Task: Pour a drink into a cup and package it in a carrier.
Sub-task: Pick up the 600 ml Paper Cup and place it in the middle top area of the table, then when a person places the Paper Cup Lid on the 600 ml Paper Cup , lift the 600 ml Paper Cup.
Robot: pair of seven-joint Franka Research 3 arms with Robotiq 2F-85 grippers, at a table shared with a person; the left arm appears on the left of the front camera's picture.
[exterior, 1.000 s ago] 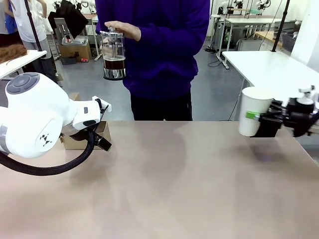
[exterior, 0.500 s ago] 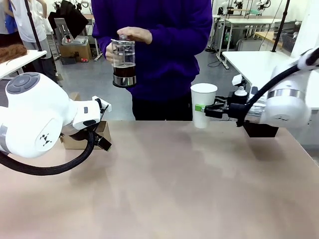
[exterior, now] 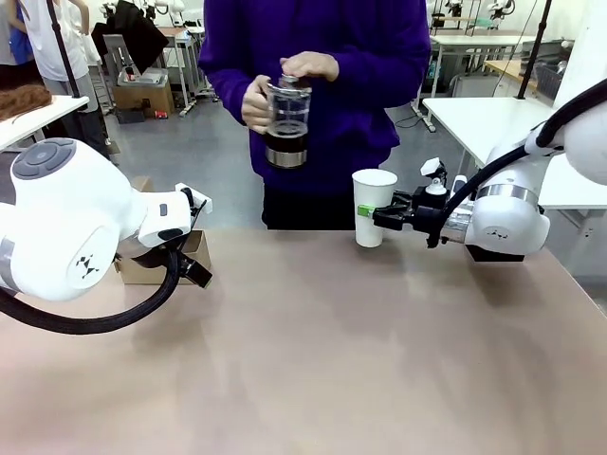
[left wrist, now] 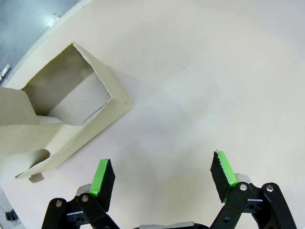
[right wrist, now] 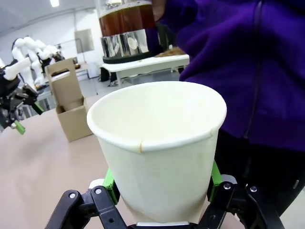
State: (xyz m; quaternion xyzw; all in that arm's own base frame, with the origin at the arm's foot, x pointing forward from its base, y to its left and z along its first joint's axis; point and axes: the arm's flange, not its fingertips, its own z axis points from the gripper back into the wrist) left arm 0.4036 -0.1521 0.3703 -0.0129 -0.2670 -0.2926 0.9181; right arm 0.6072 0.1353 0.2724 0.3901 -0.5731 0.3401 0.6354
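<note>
Tapered paper cup (exterior: pixel 376 194), cylindrical glass carafe (exterior: pixel 285 123)

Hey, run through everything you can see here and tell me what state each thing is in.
Cup: upright, clamped in the right gripper, no drink seen inside.
Jug: upright in the person's hands, not pouring.
Drink: in the jug's lower part.
Carrier: on the table, visible pocket empty.
Left gripper: open, holding nothing.

floor (exterior: pixel 190 161): grey | side table (exterior: pixel 474 114): white | near tabletop (exterior: pixel 313 360): beige
</note>
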